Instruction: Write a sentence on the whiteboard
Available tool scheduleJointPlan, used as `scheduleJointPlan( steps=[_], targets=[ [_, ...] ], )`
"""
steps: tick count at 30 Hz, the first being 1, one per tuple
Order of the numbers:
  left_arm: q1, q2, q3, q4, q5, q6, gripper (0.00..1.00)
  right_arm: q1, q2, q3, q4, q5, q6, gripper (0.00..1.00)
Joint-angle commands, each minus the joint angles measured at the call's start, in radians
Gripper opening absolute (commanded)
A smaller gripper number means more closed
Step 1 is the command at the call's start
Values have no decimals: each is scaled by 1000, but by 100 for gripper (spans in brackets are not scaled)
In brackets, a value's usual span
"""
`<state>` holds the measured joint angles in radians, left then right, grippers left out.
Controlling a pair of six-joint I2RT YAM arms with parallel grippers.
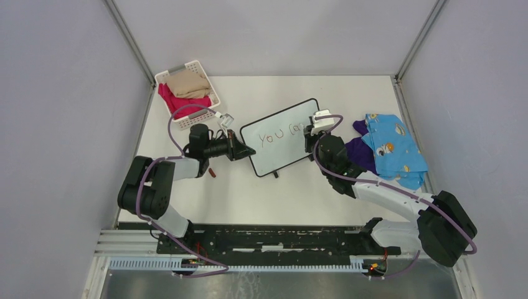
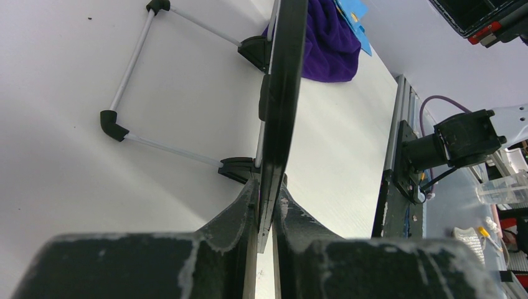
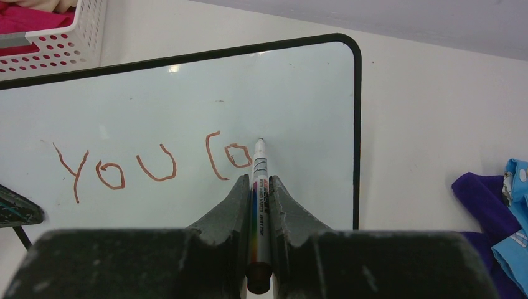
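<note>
From where I stood, the left gripper (image 1: 245, 150) was pinched narrow on the left edge of the whiteboard (image 1: 283, 137), holding it propped on the table (image 1: 249, 193). In the left wrist view the board (image 2: 283, 87) ran straight out from between the two fingers (image 2: 240, 212), seen edge-on. Its wire stand (image 2: 124, 93) with black corner pieces lay off to the left of that gripper (image 2: 266, 187).

The right gripper (image 1: 310, 140) sat at the board's opposite edge. Its jaws were closed tight around a marker (image 3: 259, 165), which pointed forward out of the fingers. The marker's tip met the white surface (image 3: 187, 99) just ahead of that gripper (image 3: 258, 180). The letters "YOU CO" (image 3: 149, 168) stood in brownish red to the left of the tip, the last "O" touching it or nearly so.

Farther out and to the left of the right gripper was a white slatted basket (image 1: 208, 99) holding a beige cloth (image 1: 188, 82) and a pink cloth (image 1: 177, 101). To its right lay a purple cloth (image 1: 358, 152), with a blue patterned cloth (image 1: 392, 149) lying partly over it. A small dark reddish thing (image 1: 212, 172) lay on the table just beside the left arm, behind its gripper; I could not tell what it was.
</note>
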<state>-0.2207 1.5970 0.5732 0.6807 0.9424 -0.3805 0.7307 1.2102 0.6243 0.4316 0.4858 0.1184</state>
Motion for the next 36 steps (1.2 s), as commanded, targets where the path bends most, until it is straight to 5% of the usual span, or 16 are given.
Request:
scheduleJointPlan(
  steps=[1,16,36],
  targets=[
    [-4,20,-3,-113,-78,54,2,-10,3,-10,48,-9,18,0],
    [-4,20,-2,-115,-78,55,2,-10,-19,-91,48,-11,50,0],
    [-5,25,2,-130,-80,64,2,-20,28,36,45,-20,20,0]
  ],
)
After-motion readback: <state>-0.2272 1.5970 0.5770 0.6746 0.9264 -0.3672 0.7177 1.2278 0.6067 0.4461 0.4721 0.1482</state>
